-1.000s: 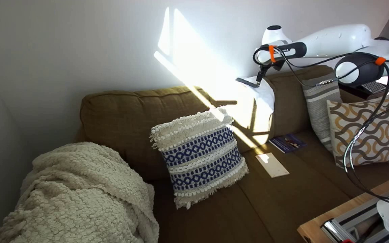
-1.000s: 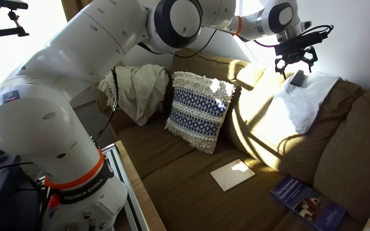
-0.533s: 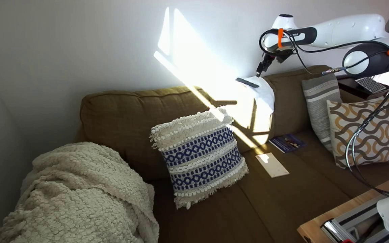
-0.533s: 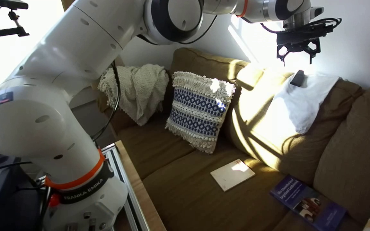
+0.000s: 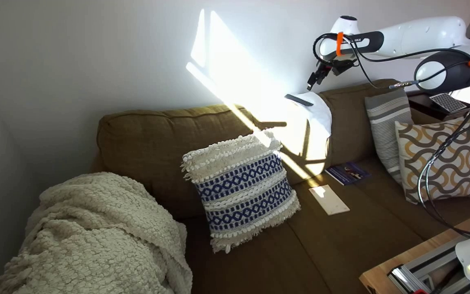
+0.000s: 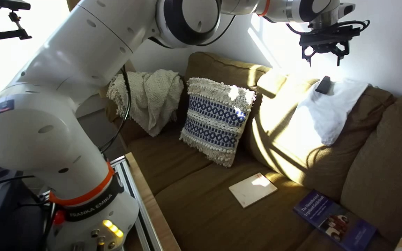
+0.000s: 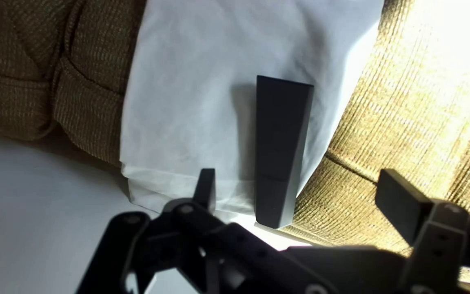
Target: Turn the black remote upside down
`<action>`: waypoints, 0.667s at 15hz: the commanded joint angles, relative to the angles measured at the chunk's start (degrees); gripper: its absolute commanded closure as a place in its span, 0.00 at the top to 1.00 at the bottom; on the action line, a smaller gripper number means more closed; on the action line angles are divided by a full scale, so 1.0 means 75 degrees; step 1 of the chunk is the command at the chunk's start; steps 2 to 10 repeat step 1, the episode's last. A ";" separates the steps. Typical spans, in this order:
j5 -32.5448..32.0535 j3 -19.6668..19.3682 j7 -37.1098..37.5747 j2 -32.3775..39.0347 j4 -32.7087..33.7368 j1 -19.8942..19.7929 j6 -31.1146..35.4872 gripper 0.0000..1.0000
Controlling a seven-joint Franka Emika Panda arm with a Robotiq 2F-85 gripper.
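Note:
The black remote (image 5: 298, 100) lies on a white cloth (image 5: 320, 118) draped over the sofa back; it also shows in an exterior view (image 6: 323, 85). In the wrist view the remote (image 7: 282, 134) is a plain dark bar with a bevelled side, on the cloth (image 7: 186, 102), its near end at the cloth's edge. No buttons show on its visible face. My gripper (image 6: 324, 65) is open and empty above the remote, apart from it, and shows in both exterior views (image 5: 310, 86). In the wrist view the fingers (image 7: 298, 183) stand wide on either side of the remote's near end.
The wall is close behind the sofa back (image 6: 372, 115). A blue-patterned cushion (image 5: 243, 192) leans on the sofa. A pale flat rectangle (image 6: 252, 190) and a purple-blue book (image 6: 333, 219) lie on the seat. Two more cushions (image 5: 439, 159) stand farther along. Strong sunlight glares on the wall.
My gripper has risen higher above the remote and tilted slightly, fingers still open. The remote has not moved. Yellow lights now show on the robot's base.

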 commanded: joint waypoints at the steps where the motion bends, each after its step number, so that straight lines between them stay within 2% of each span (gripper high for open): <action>1: 0.0000 0.0000 0.0000 0.0000 0.0000 0.0000 0.0000 1.00; 10: 0.0000 0.0000 0.0000 0.0000 0.0000 0.0000 0.0000 1.00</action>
